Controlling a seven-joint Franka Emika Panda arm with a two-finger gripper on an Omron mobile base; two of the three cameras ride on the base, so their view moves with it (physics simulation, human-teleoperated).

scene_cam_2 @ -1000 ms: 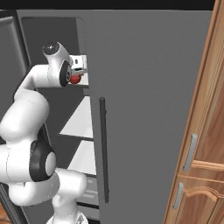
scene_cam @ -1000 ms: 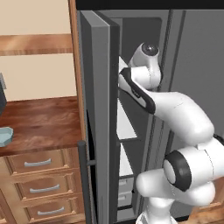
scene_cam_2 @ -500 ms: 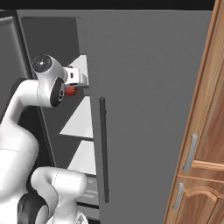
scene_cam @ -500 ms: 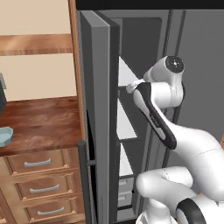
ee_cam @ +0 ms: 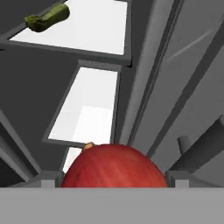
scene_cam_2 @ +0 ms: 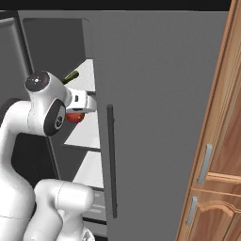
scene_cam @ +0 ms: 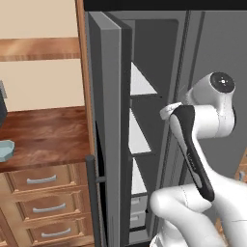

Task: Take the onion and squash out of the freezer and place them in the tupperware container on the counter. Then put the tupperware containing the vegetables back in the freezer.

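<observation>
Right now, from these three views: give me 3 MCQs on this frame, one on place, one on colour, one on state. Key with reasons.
1. Where does the squash lie?
A. On a white freezer shelf
B. In the tupperware container
C. On the floor

2. What colour is the onion?
A. Yellow
B. White
C. Red

3. How does the freezer door stand?
A. Shut
B. Swung open
C. Taken off

Key:
1. A: the hand view shows it lying on a white shelf, apart from the onion, and the right base view shows it on the shelf above the hand.
2. C: it shows shiny red between the fingertips in the hand view, and red by the hand in the right base view.
3. B: the left base view shows the door turned outward and the white shelves exposed.
</observation>
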